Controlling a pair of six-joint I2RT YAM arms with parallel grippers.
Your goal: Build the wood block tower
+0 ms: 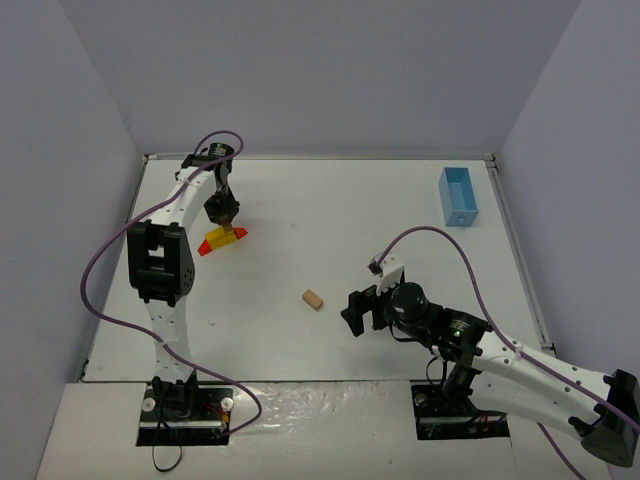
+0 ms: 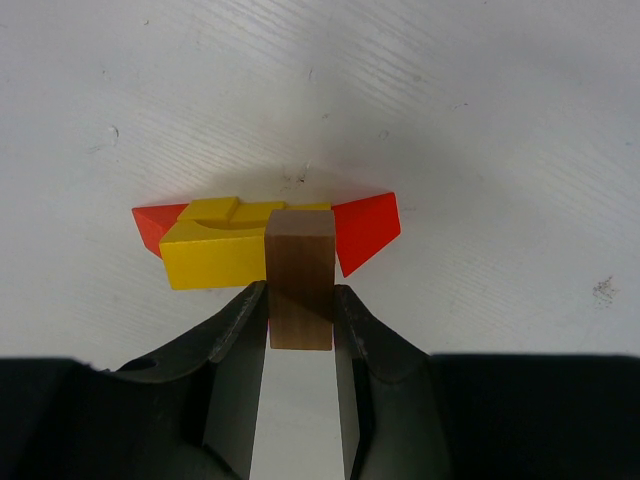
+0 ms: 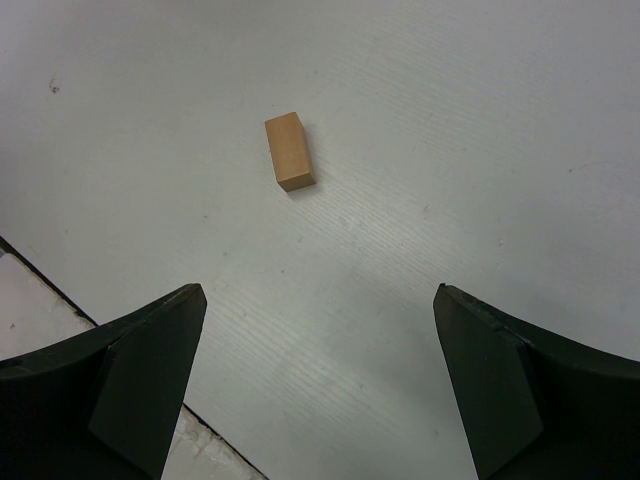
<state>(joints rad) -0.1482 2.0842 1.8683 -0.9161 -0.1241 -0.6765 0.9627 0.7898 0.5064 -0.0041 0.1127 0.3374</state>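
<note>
The wood block tower [image 1: 222,239] is a low cluster at the table's left: yellow pieces [image 2: 215,250] with a red wedge on each side [image 2: 365,230]. My left gripper [image 1: 229,226] is shut on a plain brown block [image 2: 300,280] and holds it right above the yellow pieces. A tan block [image 1: 313,299] lies flat mid-table; it also shows in the right wrist view [image 3: 290,151]. My right gripper [image 1: 358,309] is open and empty, a short way to the right of that block.
A light-blue rectangular box [image 1: 458,196] stands at the back right. The table's near edge [image 3: 60,300] runs just below the right gripper's left finger. Grey walls enclose the table on three sides.
</note>
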